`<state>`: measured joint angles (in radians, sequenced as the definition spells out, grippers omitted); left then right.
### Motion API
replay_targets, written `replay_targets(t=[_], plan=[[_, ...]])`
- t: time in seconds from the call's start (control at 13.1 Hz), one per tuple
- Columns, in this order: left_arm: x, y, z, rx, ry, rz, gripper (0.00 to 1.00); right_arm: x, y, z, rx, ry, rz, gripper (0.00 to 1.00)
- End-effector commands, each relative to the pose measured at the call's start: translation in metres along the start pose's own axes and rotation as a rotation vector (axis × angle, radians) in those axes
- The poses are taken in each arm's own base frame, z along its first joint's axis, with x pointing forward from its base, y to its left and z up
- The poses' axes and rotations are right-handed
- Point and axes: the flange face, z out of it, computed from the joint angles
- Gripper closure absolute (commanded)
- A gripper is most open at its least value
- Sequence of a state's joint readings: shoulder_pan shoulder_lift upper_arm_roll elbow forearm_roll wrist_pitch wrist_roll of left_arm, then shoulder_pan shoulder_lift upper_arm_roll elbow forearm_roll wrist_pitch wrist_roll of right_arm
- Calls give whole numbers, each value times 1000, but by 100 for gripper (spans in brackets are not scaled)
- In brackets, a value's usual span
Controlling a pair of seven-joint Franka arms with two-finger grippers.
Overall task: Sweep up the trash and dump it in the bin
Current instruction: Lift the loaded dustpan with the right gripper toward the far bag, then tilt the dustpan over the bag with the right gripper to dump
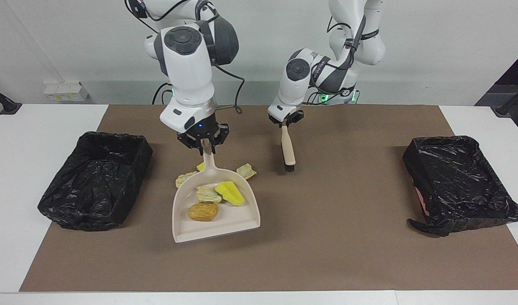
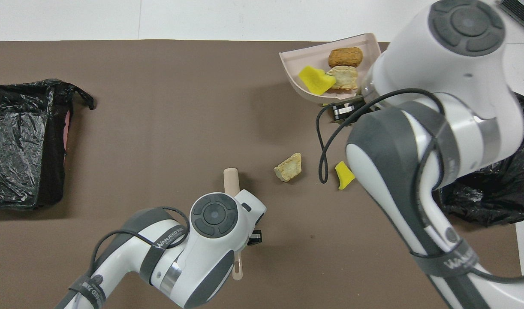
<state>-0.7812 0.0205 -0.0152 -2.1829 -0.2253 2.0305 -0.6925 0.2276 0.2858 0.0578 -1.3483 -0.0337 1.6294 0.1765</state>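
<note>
Three trash chunks lie in the beige dustpan (image 1: 225,218): an orange-brown bread-like lump (image 1: 203,211), a pale lump (image 1: 208,194) and a yellow sponge piece (image 1: 229,192). Four more chunks (image 1: 246,171) rest on the brown mat (image 1: 327,237), nearer the robots. The right gripper (image 1: 205,144) clamps the raised dustpan's handle. The left gripper (image 1: 286,120) grips the brush (image 1: 288,150). Black-lined bins (image 1: 96,180) flank the mat.

Three trash chunks (image 1: 216,198) in dustpan (image 1: 225,224); four on mat (image 1: 327,237).
</note>
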Motion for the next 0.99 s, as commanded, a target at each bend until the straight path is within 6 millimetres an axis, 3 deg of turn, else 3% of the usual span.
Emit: replay_targets(t=[0.0, 0.23, 0.46, 0.53, 0.92], plan=[[-16, 7, 18, -26, -24, -14, 100, -15, 66, -27, 46, -30, 104, 100], [-27, 4, 37, -29, -4, -5, 100, -42, 127, -64, 28, -7, 81, 100], [-35, 12, 60, 4, -25, 26, 100, -50, 191, -64, -19, -21, 98, 100], [-31, 10, 59, 3, -25, 30, 91, -53, 214, -64, -20, -14, 98, 100], [-26, 12, 50, -10, -17, 18, 90, -67, 259, -59, -35, -29, 124, 100]])
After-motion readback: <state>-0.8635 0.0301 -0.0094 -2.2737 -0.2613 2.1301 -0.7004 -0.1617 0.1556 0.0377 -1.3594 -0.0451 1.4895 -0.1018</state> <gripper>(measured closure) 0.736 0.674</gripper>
